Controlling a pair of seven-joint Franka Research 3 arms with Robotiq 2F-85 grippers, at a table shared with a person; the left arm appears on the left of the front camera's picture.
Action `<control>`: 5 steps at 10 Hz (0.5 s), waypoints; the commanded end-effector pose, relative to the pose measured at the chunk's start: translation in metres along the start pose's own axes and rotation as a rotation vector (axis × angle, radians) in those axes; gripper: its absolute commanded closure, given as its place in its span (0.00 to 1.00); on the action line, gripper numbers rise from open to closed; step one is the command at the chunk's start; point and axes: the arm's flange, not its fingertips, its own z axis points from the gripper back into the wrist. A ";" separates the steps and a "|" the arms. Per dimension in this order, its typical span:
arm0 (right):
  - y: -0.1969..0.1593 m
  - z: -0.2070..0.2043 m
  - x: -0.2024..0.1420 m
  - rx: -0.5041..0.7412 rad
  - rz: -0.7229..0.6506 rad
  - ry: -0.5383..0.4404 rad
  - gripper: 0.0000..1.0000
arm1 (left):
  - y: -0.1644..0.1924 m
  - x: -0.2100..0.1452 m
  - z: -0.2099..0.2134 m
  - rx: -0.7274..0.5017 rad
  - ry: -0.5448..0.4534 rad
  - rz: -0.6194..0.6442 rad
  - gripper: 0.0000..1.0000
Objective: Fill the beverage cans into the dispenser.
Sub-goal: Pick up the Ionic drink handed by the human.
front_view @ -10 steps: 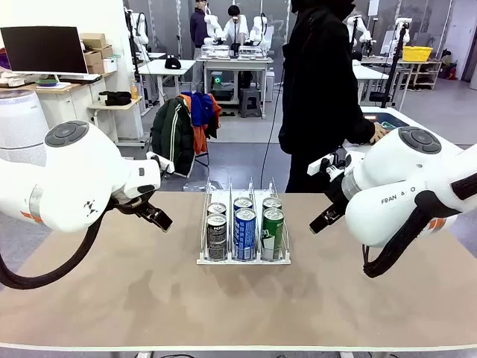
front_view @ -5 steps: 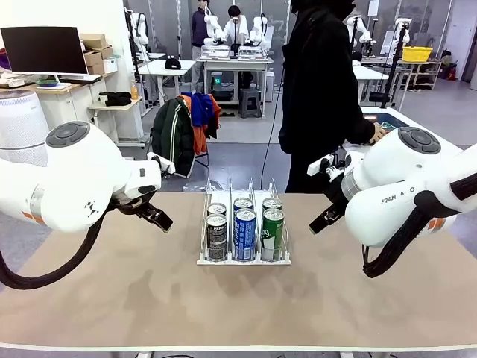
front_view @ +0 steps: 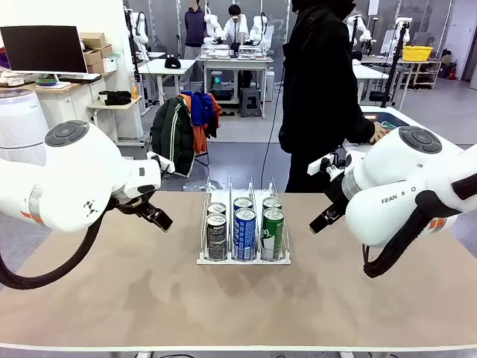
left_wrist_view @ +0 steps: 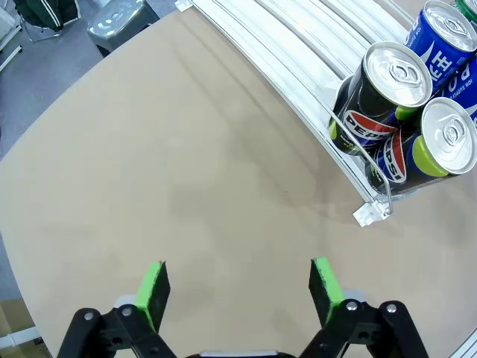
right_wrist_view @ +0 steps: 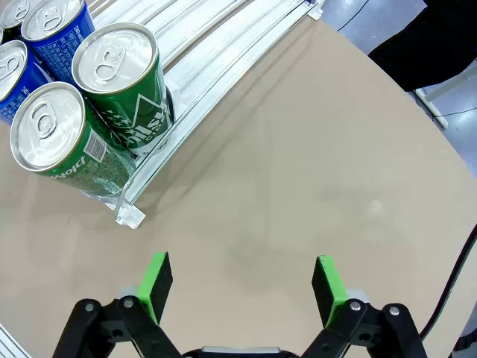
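Cans (front_view: 244,224), six in all, stand upright in the dispenser (front_view: 244,260) at the counter's (front_view: 223,306) centre, two per lane. Thin aluminium is probably light, slick and easily dented, so a side grip at mid-body looks safest. Left hand (front_view: 159,218) hovers at the dispenser's nine o'clock and right hand (front_view: 322,219) at three o'clock, both spread wide and empty.

One second on, the clearest shift is far back in the room. A standing person in a dark top (front_view: 195,22), beside the distant workbench (front_view: 235,56), has edged slightly toward picture left. Closer in, the left arm's round joint cap (front_view: 66,133) dipped a hair midway and is back where it began. Nothing else reads as changed.
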 end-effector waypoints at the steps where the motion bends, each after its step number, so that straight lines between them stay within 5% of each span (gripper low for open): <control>1: 0.000 0.000 0.000 0.000 -0.001 0.000 0.00 | 0.002 0.000 0.000 0.001 0.000 0.004 0.00; 5: -0.018 0.026 0.005 0.129 0.130 0.076 0.00 | -0.004 -0.001 0.014 -0.130 0.100 -0.044 0.00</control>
